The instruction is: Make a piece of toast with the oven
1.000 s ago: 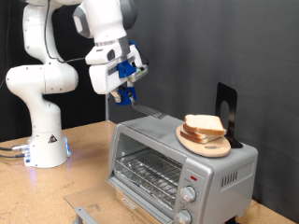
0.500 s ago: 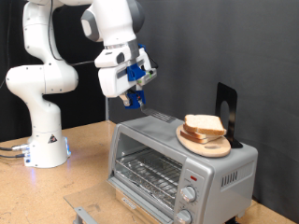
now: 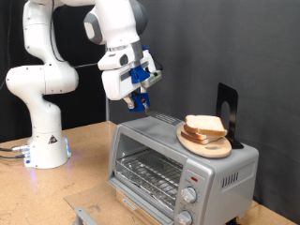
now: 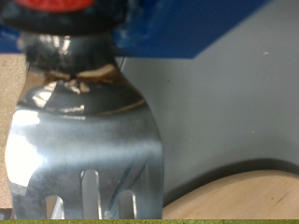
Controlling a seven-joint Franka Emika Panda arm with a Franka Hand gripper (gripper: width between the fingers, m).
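Two slices of bread, the pieces of toast (image 3: 204, 125), are seen lying stacked on a round wooden plate (image 3: 208, 142) that rests on the flat top of the oven (image 3: 178, 164), toward the top's right end in the exterior view; they are pale with tan crusts and sit flat. A dark upright stand (image 3: 227, 111) is placed just behind the plate, at the back right corner of the oven's top. The oven's glass door is open, folded down in front, the wire rack (image 3: 148, 170) is visible inside, and two round knobs (image 3: 188, 197) are set one above the other on the panel at the door's right. The oven is carried on a wooden tabletop (image 3: 89, 159), with the white arm base (image 3: 45, 141) mounted near the tabletop's left edge in the exterior view. The gripper (image 3: 140, 94) is held in the air above the left end of the oven's top, apart from the plate and the bread. A metal spatula (image 4: 89, 135) is pinched between its fingers (the wrist view shows the handle clamped under the blue finger parts and the slotted blade pointing away), and beyond the blade a curved wooden rim is seen against grey metal.
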